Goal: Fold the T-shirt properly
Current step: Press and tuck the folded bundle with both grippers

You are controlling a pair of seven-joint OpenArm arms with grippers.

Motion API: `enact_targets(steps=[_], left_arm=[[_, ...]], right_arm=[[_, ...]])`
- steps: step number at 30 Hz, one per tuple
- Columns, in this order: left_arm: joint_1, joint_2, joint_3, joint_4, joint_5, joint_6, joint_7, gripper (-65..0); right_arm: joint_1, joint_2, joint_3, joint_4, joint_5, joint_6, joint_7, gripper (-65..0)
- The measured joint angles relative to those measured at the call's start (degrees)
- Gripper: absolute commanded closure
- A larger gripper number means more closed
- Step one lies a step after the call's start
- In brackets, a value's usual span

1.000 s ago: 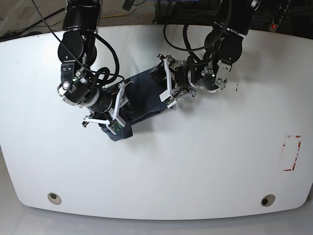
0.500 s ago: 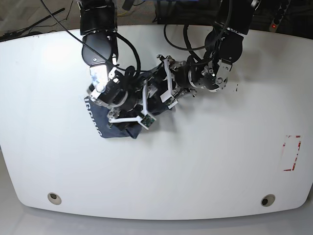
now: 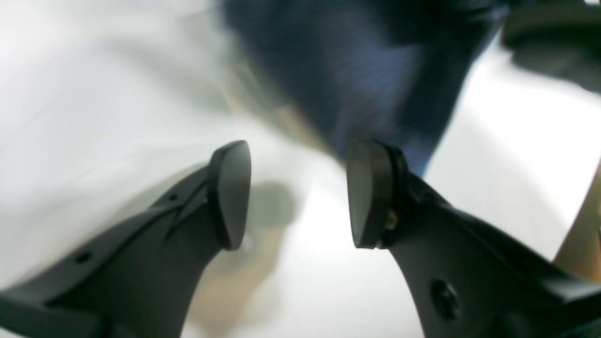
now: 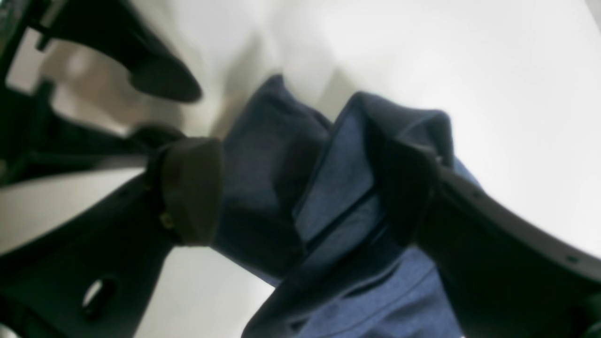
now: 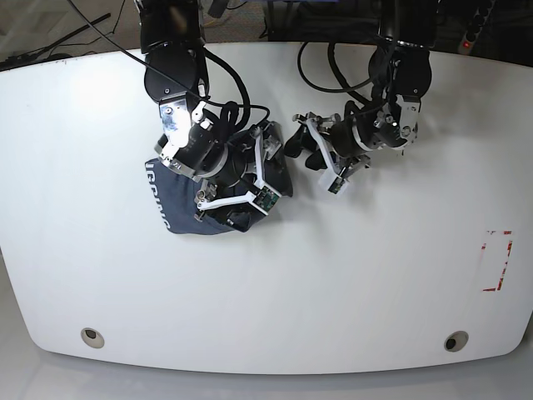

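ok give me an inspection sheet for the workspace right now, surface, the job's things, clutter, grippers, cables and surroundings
Surface: white table, a red mark near its edge, round holes along the near edge.
Job's things: T-shirt bunched in a dark blue heap, white lettering showing at one edge; not neatly folded.
Clutter: nothing seen.
Grippers: left gripper open and empty, the shirt just beyond its tips; right gripper jaws wide apart with folds of the shirt between them, firm grip not evident.
Cables: black cables loop along both arms above the table.
Surroundings: dark floor and more cables past the far edge.
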Motion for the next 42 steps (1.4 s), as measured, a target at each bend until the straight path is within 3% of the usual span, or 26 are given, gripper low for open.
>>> enact_targets(steps=[7, 12, 20, 23, 28, 32, 38, 42], left_arm=[[0.9, -1.2, -3.7, 3.6, -0.3, 0.0, -0.7, -30.0], [1.2, -3.0, -4.0, 3.6, 0.1, 0.0, -0.2, -30.0], [-0.2, 0.4, -1.1, 2.7, 0.4, 0.0, -0.5, -30.0], [-2.3, 1.7, 2.2, 0.3, 0.3, -0.1, -0.3, -30.0], [-3.9, 1.8, 5.4, -3.6, 0.1, 0.0, -0.9, -30.0], [-4.8, 1.6, 5.4, -7.1, -0.7, 0.0, -1.6, -30.0], [-8.5, 1.8, 5.2, -12.5, -1.2, -0.1, -2.5, -30.0], [-9.5, 1.8, 5.2, -14.5, -2.3, -0.6, -3.3, -30.1]], right_arm=[[0.8, 0.2, 5.7, -0.2, -1.0, 0.0, -0.3, -50.3], [0.8, -0.1, 9.5, -3.1, -0.5, 0.0, 2.6, -50.3], [0.9, 0.1, 13.5, -7.9, -1.1, -0.1, 3.3, -49.9], [0.7, 0.0, 13.4, -10.2, -1.0, 0.0, 6.1, -44.4], [0.8, -0.1, 13.4, -14.0, -0.4, 0.0, 8.8, -20.1], [0.6, -0.1, 13.4, -14.8, -0.6, 0.0, 9.4, -5.5], [0.5, -0.6, 13.1, -14.3, -0.7, -0.1, 9.8, -5.5], [-0.4, -2.5, 13.1, -11.1, -1.5, -0.2, 8.9, -5.5]])
